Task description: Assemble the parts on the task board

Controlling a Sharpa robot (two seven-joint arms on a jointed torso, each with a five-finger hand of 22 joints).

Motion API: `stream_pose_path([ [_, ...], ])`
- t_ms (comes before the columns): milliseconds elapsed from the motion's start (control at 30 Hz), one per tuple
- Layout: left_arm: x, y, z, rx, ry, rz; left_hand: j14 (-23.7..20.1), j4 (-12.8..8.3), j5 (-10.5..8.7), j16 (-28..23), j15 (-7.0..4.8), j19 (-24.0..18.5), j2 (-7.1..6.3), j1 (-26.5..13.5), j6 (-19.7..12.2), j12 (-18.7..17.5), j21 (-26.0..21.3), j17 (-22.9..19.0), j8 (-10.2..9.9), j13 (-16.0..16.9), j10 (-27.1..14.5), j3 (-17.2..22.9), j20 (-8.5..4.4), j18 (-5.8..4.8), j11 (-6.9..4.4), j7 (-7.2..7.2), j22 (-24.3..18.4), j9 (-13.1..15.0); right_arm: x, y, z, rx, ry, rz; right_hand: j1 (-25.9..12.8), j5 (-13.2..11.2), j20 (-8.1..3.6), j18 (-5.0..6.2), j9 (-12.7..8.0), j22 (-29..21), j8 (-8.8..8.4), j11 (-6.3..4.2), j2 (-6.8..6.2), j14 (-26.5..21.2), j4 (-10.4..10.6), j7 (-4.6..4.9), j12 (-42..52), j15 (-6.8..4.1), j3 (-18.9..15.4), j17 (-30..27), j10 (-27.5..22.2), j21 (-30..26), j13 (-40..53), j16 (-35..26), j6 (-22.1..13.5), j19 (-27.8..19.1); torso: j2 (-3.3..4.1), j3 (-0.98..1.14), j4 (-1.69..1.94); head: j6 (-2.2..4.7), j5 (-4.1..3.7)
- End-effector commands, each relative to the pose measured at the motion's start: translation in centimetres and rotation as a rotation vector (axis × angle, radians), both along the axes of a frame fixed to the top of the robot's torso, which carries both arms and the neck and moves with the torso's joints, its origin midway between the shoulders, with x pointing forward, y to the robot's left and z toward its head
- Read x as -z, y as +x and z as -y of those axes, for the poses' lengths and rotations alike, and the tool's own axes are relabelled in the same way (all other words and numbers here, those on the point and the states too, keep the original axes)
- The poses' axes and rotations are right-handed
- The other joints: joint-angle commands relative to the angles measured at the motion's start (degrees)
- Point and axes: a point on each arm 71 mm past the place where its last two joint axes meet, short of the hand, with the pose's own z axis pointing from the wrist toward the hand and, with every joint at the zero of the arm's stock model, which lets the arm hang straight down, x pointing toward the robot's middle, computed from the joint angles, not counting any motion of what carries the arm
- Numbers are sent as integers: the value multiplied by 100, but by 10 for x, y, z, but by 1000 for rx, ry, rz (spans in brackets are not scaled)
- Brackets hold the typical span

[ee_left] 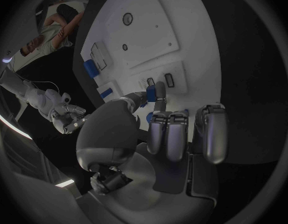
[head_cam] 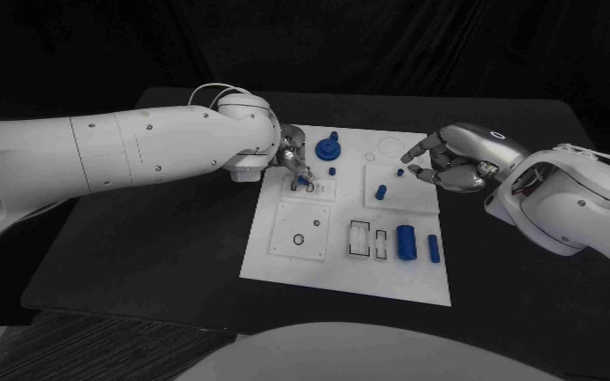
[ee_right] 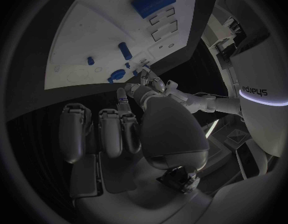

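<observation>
Two hands over the task board (head_cam: 341, 275), upper centre: left hand (head_cam: 295, 162) pinches a small blue part (head_cam: 300, 183); right hand (head_cam: 448, 162) fingers curled, holding nothing.

Black table (head_cam: 140, 257) here, and the white task board (head_cam: 324, 266) lies flat at its middle, slightly askew.

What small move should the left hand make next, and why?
Probably ease the left hand straight down. It pinches a small blue part over the slots at the task board's left side, apparently not seated yet. The right hand hovers over the board's right edge, holding nothing I can see.
</observation>
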Motion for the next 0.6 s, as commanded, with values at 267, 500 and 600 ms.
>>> stream_pose_path([
  [267, 8, -5, 5, 2, -17, -18, 595, 40, -91, 38, 18, 117, 17, -84, -19, 20, -28, 1510, -28, 1509, 600, -14, 19, 29, 12, 37, 1179, 15, 1, 0, 1, 18, 0, -2, 13, 28, 27, 70, 8, 1231, 6, 59, 55, 409, 3, 17, -15, 36, 22, 552, 599, -24, 1508, -28, 28, 234, -3, 9, -10, -1, 25],
  [500, 10, -5, 7, 7, -18, -22, 595, 43, -101, 38, 19, 116, 22, -94, -17, 20, -32, 1510, -30, 1509, 600, -18, 20, 30, 13, 38, 1178, 16, 1, 0, 1, 17, 1, -2, 13, 28, 27, 70, 8, 1231, 6, 59, 55, 409, 3, 17, -15, 36, 22, 552, 599, -24, 1508, -28, 28, 234, -9, 5, -7, -1, 32],
  [600, 10, -6, 8, 9, -19, -22, 595, 45, -103, 38, 20, 112, 24, -97, -16, 20, -41, 1510, -30, 1509, 600, -19, 21, 32, 13, 38, 1175, 16, 1, 0, 1, 17, 0, -3, 13, 28, 27, 70, 8, 1231, 6, 59, 55, 409, 3, 17, -15, 36, 22, 552, 599, -24, 1508, -28, 28, 234, -10, 6, -5, -1, 28],
])
